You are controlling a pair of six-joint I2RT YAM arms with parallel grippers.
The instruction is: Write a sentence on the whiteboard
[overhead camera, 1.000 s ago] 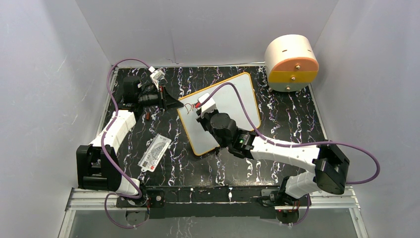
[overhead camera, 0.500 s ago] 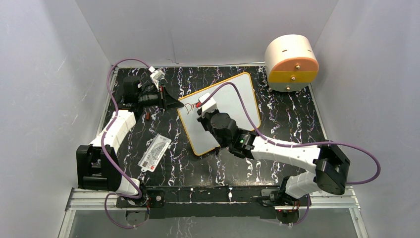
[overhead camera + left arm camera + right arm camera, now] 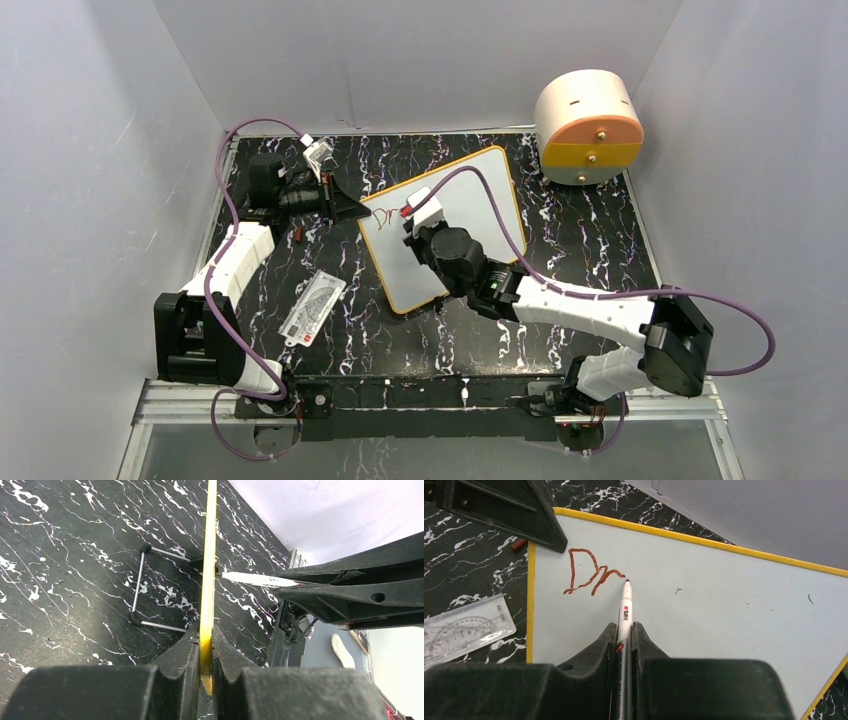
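Black marbled table (image 3: 585, 255), grey walls (image 3: 400, 60); whiteboard (image 3: 455, 200) at 12 o'clock, its sentence (image 3: 596, 571) just "Dr", left gripper (image 3: 206, 635) clamping its edge, right gripper (image 3: 624, 628) gripping a marker (image 3: 626, 605)

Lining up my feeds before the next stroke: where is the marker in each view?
Top external: marker mostly hidden under the right gripper, at the whiteboard's far-left corner.
Left wrist: right of centre, tip at the board.
Right wrist: bottom centre, in the gripper.
Shared landmark: the board's yellow frame.
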